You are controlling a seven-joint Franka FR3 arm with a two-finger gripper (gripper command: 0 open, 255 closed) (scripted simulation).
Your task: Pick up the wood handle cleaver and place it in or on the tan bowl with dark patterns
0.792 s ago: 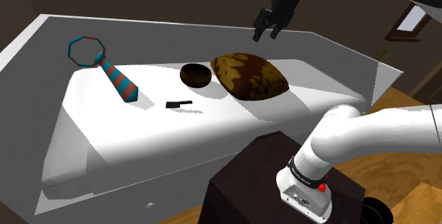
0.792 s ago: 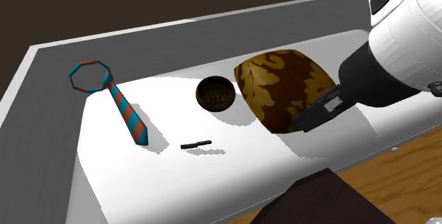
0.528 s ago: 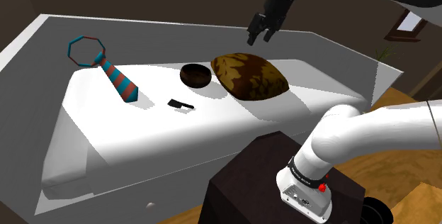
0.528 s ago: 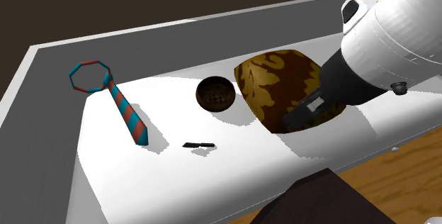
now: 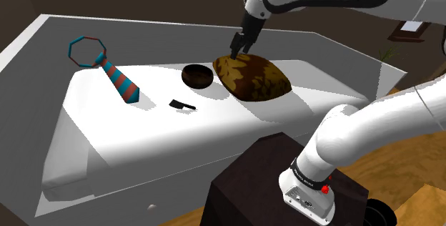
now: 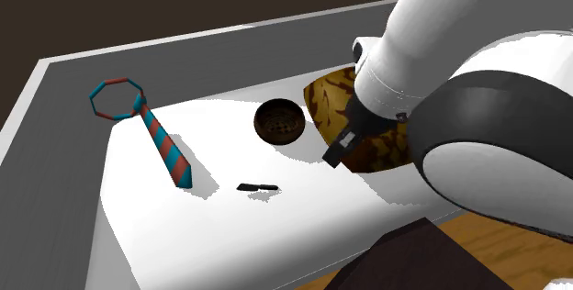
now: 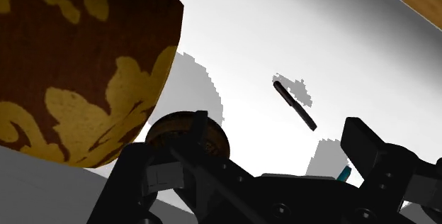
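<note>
Dark stand [image 5: 250, 189], lower right of the shoulder view, carries the arm [image 5: 357, 139]. Beyond, on the white worktop [image 5: 100, 139], the cleaver [image 5: 181, 106] lies flat left of centre, untouched. Behind it stand a small dark bowl [image 5: 198, 75] and a large patterned cushion. Above that hangs the claw [image 5: 238, 46], fingers spread and empty, ready to grasp. Farthest, upper left: a striped tie [image 5: 118, 78].

Bare bench [image 5: 107, 128] all round the cleaver [image 5: 181, 106]. Near it stand the small dark bowl [image 5: 198, 75] and big patterned cushion [image 5: 254, 76]. The striped tie [image 5: 118, 78] lies well apart.
</note>
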